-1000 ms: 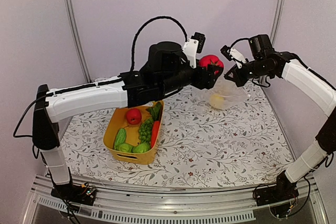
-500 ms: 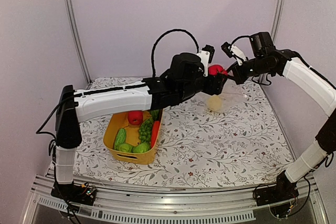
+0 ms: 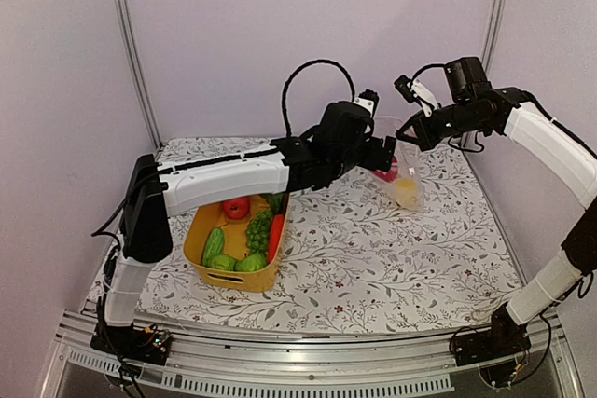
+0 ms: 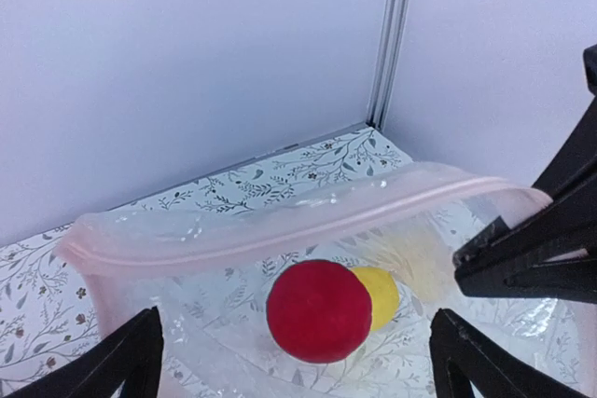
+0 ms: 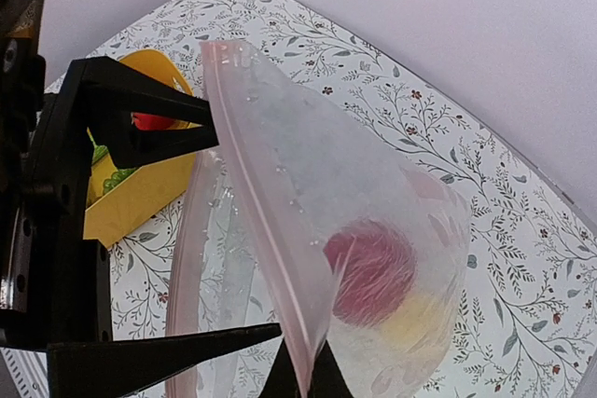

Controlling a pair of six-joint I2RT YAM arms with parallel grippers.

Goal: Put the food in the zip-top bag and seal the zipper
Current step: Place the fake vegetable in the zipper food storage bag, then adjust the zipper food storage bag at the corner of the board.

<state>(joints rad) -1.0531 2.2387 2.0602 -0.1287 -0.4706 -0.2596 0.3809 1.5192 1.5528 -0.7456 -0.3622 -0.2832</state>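
Plainly the weak point is the single pinch: the right hand (image 3: 408, 132) is closed tight on one edge of the zip-top bag (image 3: 403, 174), right at the mouth, and nothing else holds that clear film up. With a red fruit (image 4: 319, 310) and a lemon (image 4: 378, 295) weighing down the bottom, the slick plastic could slide out of the fingers, or the mouth could fold shut before more food arrives. The left hand (image 3: 381, 154) is spread as wide as it goes and holds nothing. Its two dark fingers frame the opening in its own wrist view, so pulling back carelessly could hook the rim and tug the bag loose or tip it. The bag hangs in the upper right of the overhead view, above the flowered table (image 3: 373, 258), its lower end apparently resting there, though that contact is hard to confirm. It is transparent and crinkled, and sags into a pouch around the two fruits, which touch each other. The zipper (image 4: 280, 230) shows as a pale pink band along the gaping mouth, unsealed. More produce lies in the yellow basket (image 3: 198, 230) at lower left, well apart from the bag: a red apple (image 3: 236, 207), grapes (image 3: 258, 230), a carrot (image 3: 276, 235) and green pieces.
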